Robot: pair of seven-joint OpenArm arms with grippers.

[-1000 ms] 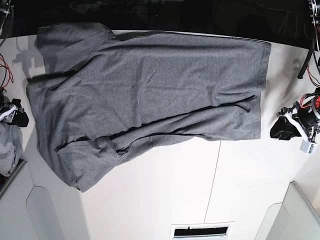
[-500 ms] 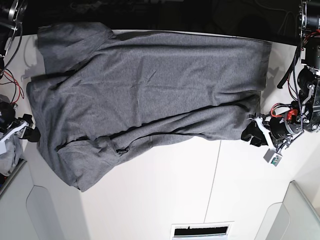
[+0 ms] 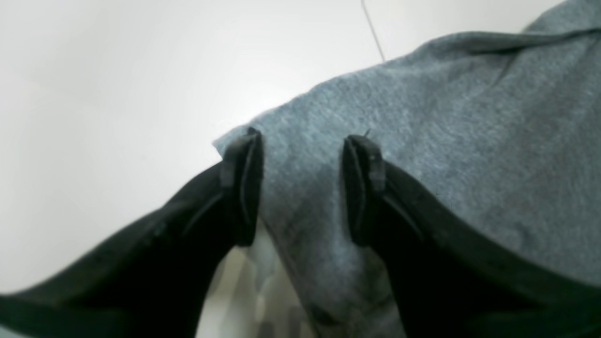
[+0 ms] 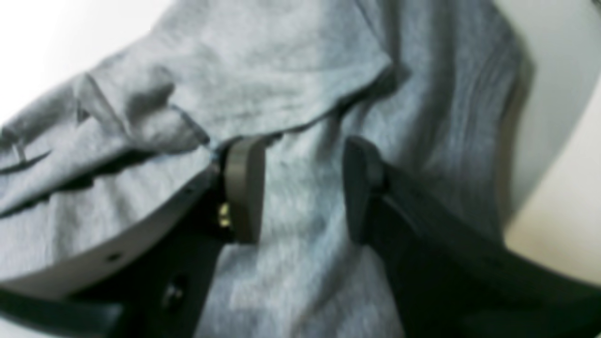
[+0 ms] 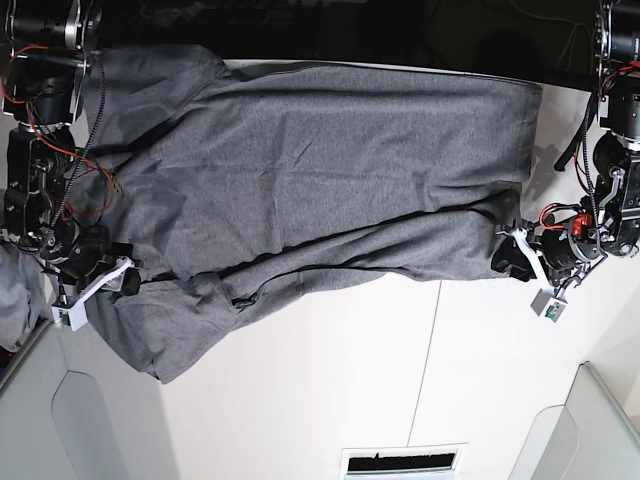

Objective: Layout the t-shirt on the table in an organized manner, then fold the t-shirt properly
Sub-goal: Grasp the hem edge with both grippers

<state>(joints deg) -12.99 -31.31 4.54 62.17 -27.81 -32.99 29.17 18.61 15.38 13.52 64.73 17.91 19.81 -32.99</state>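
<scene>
Two grippers, fingers parted, straddle the t-shirt [image 5: 300, 190] spread on the desk [image 5: 330, 400]: left gripper [image 3: 300, 183] over a hem corner, right gripper [image 4: 300, 188] over a sleeve fold. Neither grips. Risk: pinching extra layers, dragging wrinkles.

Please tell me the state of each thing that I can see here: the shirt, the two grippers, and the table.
T-shirt: spread on the table, not folded, creased along its lower edge.
Left gripper: open, fingers astride a corner of the shirt's hem.
Right gripper: open, fingers over the fabric near a sleeve edge.
Table: partly covered by the shirt.
</scene>
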